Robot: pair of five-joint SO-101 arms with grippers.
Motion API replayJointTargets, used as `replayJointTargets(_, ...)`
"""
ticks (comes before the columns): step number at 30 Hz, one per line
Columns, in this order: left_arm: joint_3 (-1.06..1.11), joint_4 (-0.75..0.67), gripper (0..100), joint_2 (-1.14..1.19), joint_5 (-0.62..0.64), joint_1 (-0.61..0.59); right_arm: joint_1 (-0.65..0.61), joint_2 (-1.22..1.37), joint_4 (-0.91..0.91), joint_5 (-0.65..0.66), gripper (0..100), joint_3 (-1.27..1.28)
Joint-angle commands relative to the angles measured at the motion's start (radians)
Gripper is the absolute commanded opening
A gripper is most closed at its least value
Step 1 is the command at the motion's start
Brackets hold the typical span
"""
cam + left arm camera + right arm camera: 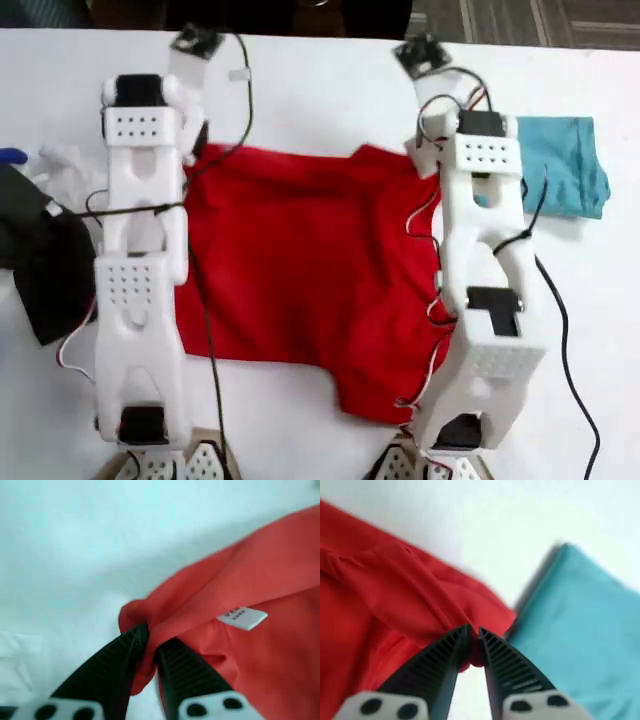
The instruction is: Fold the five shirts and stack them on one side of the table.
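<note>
White table [330, 75], red shirt [300, 260], teal shirt [566, 160]

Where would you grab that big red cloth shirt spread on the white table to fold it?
Probably at its two far corners, one per arm, reaching across from the near side. The red cloth shirt lies spread flat, so only its thin edge can be pinched; the left gripper and right gripper are each shut on a bunched bit of that edge.
</note>
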Motion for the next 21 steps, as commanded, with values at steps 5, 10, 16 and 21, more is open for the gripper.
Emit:
replayJointTargets(5,0.039,0.029,3,-0.084,-0.017,-0.021,0.025,-0.079,0.136,0.003,1.8,-0.048)
replayJointTargets(10,0.398,0.028,3,-0.336,-0.040,0.000,0.019,-0.183,0.306,0.005,1.8,-0.044)
replayJointTargets(16,0.871,0.023,3,-0.678,-0.071,-0.005,0.024,-0.320,0.492,0.005,1.8,0.011)
replayJointTargets(21,1.132,0.021,3,-0.895,-0.100,-0.006,0.024,-0.556,0.518,0.089,1.8,0.261)
